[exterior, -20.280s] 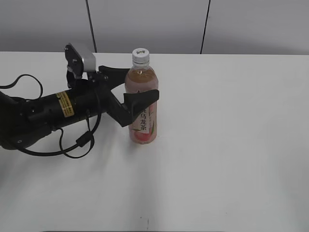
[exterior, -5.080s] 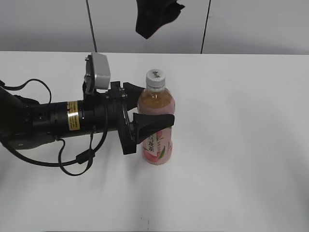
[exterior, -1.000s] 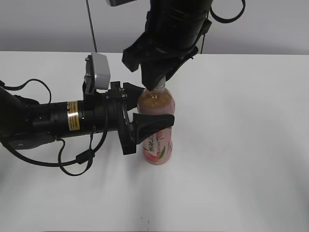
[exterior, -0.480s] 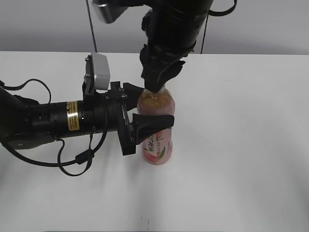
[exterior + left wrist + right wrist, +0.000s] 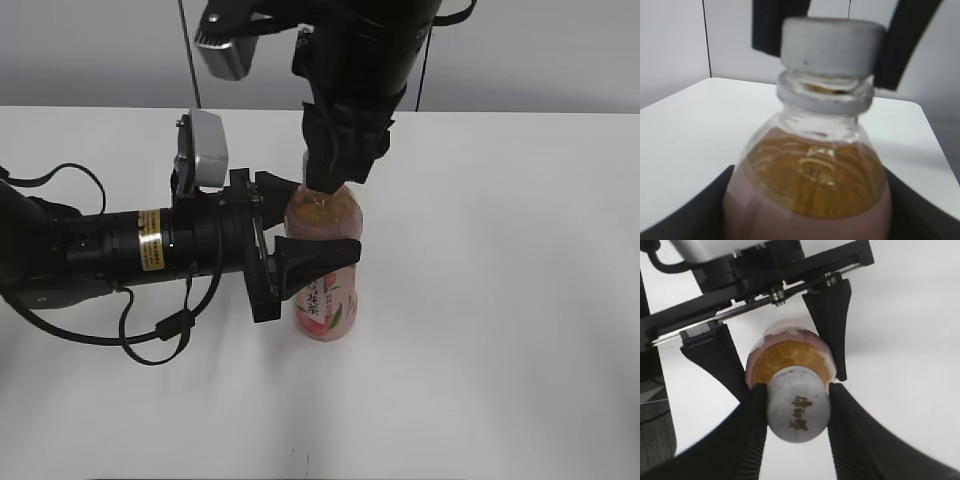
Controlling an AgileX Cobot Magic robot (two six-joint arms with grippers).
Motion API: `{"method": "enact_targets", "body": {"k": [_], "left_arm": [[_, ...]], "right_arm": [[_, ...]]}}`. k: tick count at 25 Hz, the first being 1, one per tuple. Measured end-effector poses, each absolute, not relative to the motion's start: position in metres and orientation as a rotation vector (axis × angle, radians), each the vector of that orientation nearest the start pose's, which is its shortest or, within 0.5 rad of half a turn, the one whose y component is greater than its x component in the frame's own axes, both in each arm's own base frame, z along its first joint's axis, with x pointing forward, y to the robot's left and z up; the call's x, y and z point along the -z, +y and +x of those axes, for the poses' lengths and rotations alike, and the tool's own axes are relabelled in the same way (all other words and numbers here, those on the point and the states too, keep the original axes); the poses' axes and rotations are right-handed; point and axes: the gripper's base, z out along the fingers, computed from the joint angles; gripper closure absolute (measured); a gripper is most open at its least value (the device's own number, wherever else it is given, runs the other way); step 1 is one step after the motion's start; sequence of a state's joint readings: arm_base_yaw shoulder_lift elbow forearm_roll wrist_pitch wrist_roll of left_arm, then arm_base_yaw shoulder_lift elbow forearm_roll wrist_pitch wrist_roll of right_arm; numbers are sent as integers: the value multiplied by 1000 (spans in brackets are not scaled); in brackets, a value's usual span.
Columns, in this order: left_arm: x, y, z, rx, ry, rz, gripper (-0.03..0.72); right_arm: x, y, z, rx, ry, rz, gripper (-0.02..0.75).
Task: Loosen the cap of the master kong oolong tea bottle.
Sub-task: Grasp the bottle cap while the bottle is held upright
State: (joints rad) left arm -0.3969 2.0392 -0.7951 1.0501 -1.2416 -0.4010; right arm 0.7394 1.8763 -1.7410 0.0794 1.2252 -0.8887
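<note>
Master kong oolong tea bottle upright on the table; left end effector clamps its body, evidently bracing against rotation; right end effector descends from above, fingers pinching the cap, positioned for twisting.

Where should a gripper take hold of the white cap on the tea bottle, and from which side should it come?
Grip the cap on its round side wall, coming straight down from above. The bottle stands upright, so the cap faces up, and the left gripper already occupies the body below. The right gripper does just this, its fingers pressing opposite sides of the cap.
</note>
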Motion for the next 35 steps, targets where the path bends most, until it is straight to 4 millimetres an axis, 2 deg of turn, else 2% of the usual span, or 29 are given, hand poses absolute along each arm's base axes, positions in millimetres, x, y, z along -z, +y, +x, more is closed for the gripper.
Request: {"method": "enact_targets", "body": {"k": [15,24,35], "left_arm": [[-127,-198,279,1044,1409,1107,223],[-127,-198,279,1045,1407,1109,223],[-127,-198,279,1045,1407,1111,223]], "right_arm": [[-304,275,291,0,1542,-2378,458],[-304,275,290,37,1223,-2550,458],[-306,275,291,55,1146,-2583,458]]}}
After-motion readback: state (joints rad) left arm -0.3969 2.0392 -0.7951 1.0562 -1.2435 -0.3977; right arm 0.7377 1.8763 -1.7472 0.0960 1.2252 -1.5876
